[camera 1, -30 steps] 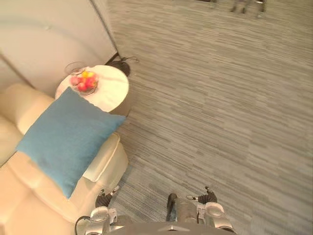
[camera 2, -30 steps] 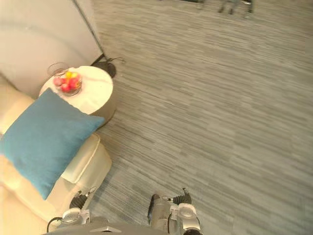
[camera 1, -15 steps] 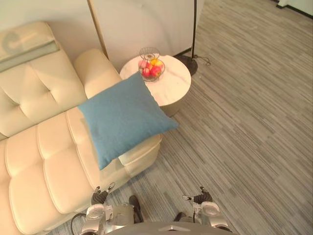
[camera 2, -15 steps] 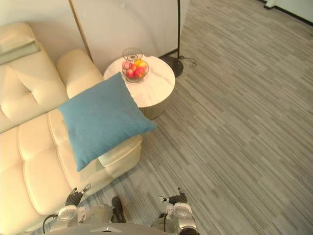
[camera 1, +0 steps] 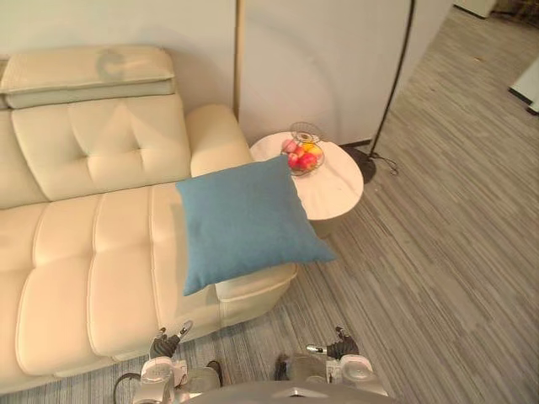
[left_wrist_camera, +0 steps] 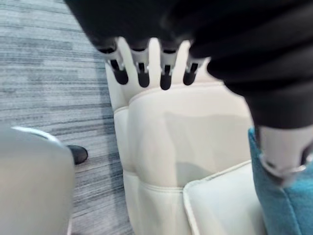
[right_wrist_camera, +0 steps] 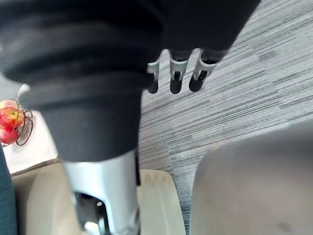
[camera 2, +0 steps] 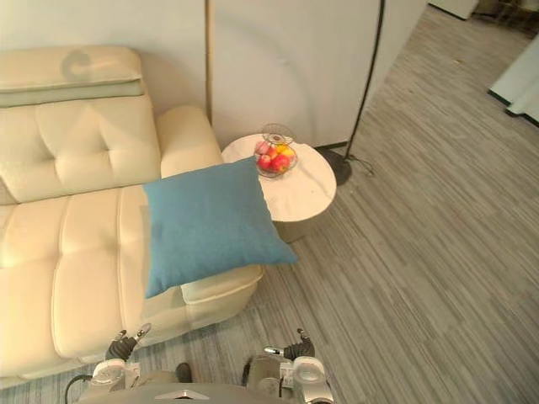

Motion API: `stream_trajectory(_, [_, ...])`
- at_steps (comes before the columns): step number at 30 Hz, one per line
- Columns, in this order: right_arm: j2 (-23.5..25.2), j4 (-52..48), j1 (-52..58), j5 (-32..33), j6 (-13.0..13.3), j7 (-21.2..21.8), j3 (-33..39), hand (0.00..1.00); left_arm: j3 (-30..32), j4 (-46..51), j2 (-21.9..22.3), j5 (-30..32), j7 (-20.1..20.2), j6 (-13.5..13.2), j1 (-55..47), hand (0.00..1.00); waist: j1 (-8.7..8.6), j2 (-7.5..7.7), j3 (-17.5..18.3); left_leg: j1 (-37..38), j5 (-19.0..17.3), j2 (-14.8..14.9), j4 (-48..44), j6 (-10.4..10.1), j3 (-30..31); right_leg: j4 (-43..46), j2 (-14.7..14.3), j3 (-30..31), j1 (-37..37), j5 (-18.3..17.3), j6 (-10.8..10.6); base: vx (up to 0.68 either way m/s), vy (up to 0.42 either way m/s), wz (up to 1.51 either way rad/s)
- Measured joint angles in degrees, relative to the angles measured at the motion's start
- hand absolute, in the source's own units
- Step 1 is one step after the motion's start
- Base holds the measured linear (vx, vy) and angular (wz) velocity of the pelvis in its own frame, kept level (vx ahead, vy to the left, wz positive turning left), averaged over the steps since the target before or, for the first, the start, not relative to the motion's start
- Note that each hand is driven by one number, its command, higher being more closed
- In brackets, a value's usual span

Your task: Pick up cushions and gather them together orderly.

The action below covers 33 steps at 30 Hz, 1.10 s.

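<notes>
A square blue cushion (camera 1: 244, 219) lies tilted on the right end of the cream sofa (camera 1: 84, 252), its corner hanging over the armrest toward the round table. An edge of the cushion (left_wrist_camera: 288, 208) also shows in the left wrist view. My left hand (camera 1: 166, 343) hangs low in front of the sofa's seat edge, well short of the cushion; its fingers (left_wrist_camera: 142, 73) are straight and hold nothing. My right hand (camera 1: 338, 348) hangs over the grey floor, fingers (right_wrist_camera: 173, 78) straight and empty.
A round white side table (camera 1: 341, 185) stands right of the sofa's armrest with a wire fruit bowl (camera 1: 303, 157) on it. A floor lamp's base (camera 1: 368, 165) sits behind the table by the wall. Grey striped carpet (camera 1: 446, 278) spreads to the right.
The whole picture has swung round, so the camera has turned toward the sofa. The cushion keeps its place on the sofa's end. Both hands stay low and empty.
</notes>
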<state>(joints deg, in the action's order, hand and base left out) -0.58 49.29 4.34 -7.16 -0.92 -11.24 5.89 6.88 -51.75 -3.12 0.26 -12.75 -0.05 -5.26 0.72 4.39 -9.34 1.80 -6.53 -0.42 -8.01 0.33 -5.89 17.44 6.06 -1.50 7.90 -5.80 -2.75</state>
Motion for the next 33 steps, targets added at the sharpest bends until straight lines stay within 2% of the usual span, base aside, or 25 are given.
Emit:
stream_trajectory(2, [0.3,-1.3,0.7,0.0,-0.4,0.0,1.4,0.00,0.7,-0.1,1.6,0.0,0.2,0.0,-0.2,0.00,0.22,-1.46,0.9,0.1,-1.1,1.6,-1.0,-1.5,0.7,-0.6,-0.6,-2.5,-1.3,0.4,-0.5,0.19,-0.185,0.41])
stream_trajectory(3, [0.3,-1.4,0.7,-0.1,-0.5,0.1,1.6,0.00,1.2,0.0,2.1,0.0,0.3,0.0,-0.2,0.00,0.47,-1.61,0.8,-0.1,-1.1,2.0,-1.1,-2.1,0.6,-0.9,-0.9,-2.8,-1.4,0.4,-0.5,0.13,-0.109,0.15])
stream_trajectory(4, [-0.3,-1.6,0.8,-0.1,-0.6,0.1,2.0,0.00,2.1,0.0,2.9,0.0,0.4,0.1,-0.2,0.00,0.66,-2.97,1.1,-0.2,-1.0,2.9,-0.8,-2.4,0.8,-2.0,-1.6,-3.9,-1.9,0.4,-0.4,0.17,-0.118,0.19])
stream_trajectory(6, [-0.5,-1.6,1.2,-0.1,-0.6,0.1,2.7,0.00,2.1,0.0,3.7,0.0,0.4,0.1,-0.5,0.00,0.68,-3.63,1.5,0.2,-0.8,3.5,0.4,-2.7,1.2,-3.2,-2.2,-4.8,-2.8,0.4,-0.3,0.16,-0.098,0.20])
stream_trajectory(9, [0.2,-1.6,1.8,0.0,-0.6,0.1,3.8,0.00,2.1,-0.2,3.6,0.1,0.5,0.1,-0.5,0.00,0.79,-3.74,1.9,2.2,0.0,4.0,2.6,-3.5,1.4,-5.5,-2.6,-6.1,-5.5,0.5,-0.2,0.15,-0.031,0.17])
stream_trajectory(15, [1.1,-1.0,2.4,-0.1,-0.6,0.1,3.9,0.00,2.0,-0.8,2.2,0.1,0.6,0.1,-0.8,0.00,0.70,-1.60,3.7,3.6,0.3,3.2,4.2,-3.5,1.0,-11.2,-2.4,-6.1,-8.4,2.5,-0.7,0.09,0.048,0.01])
stream_trajectory(17, [1.3,-1.0,2.3,0.0,-0.6,0.0,4.1,0.00,2.0,-0.8,2.0,0.0,0.6,0.2,-0.8,0.00,0.69,-1.44,3.8,3.6,0.3,2.9,4.2,-3.4,0.8,-12.5,-2.3,-5.5,-8.9,3.3,-0.9,0.01,0.057,-0.08])
stream_trajectory(23, [1.5,-4.2,2.5,1.3,-0.6,-0.3,11.2,0.00,2.6,-0.5,1.4,-2.4,0.5,0.5,-1.2,0.00,0.53,-1.70,3.8,4.4,1.1,2.5,5.4,-2.7,-0.3,-14.4,-2.2,-5.0,-9.9,4.9,-1.0,-0.05,0.018,-0.05])
stream_trajectory(28, [-2.0,-12.1,3.5,2.9,-0.6,-0.8,15.7,0.00,6.6,3.9,0.6,-3.8,0.7,1.1,-2.8,0.00,-0.25,-1.88,4.0,4.4,3.2,2.4,8.4,-2.4,-0.6,-14.8,-2.5,-4.1,-8.6,6.0,-0.7,-0.12,-0.016,-0.06])
stream_trajectory(33, [-6.1,-16.1,3.2,2.9,-0.8,-1.5,18.0,0.00,10.0,8.4,-2.7,-5.6,0.8,1.2,-2.9,0.00,-0.72,-2.37,4.5,4.2,4.6,2.3,10.4,-2.8,-0.8,-16.8,-2.7,-3.8,-8.3,7.9,-0.1,-0.10,-0.016,-0.04])
